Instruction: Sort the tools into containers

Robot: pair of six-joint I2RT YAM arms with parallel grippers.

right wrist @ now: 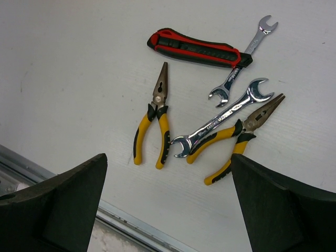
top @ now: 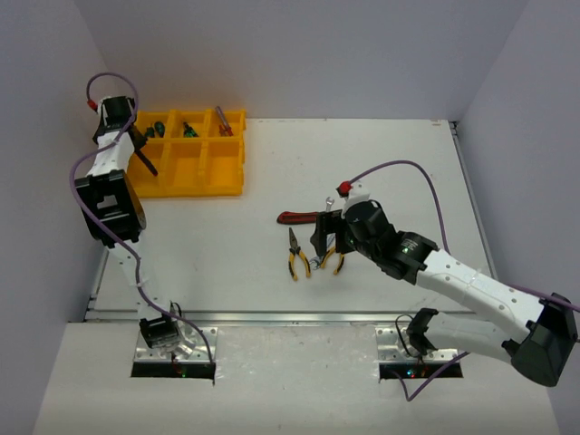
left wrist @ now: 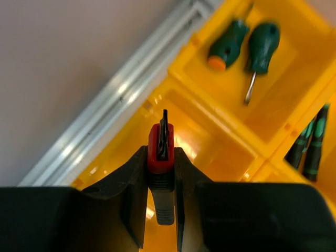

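Observation:
My left gripper (left wrist: 160, 157) is shut on a red-black utility knife (left wrist: 160, 144), blade end pointing away, above a left compartment of the yellow tray (left wrist: 210, 152). From above, that gripper (top: 142, 152) hangs over the tray's left column (top: 190, 188). Two green-handled screwdrivers (left wrist: 247, 47) lie in a neighbouring compartment. My right gripper (right wrist: 170, 210) is open above the table (top: 326, 237). Beyond its fingers lie two yellow-handled pliers (right wrist: 155, 128) (right wrist: 239, 139), two silver wrenches (right wrist: 220, 123) (right wrist: 244, 58) and a second red-black utility knife (right wrist: 199, 48).
Green-black screwdrivers (left wrist: 310, 147) lie in another compartment, and red-handled pliers (top: 223, 122) in the back right one. A metal rail (right wrist: 131, 231) runs along the table's near edge. A grey wall stands just left of the tray.

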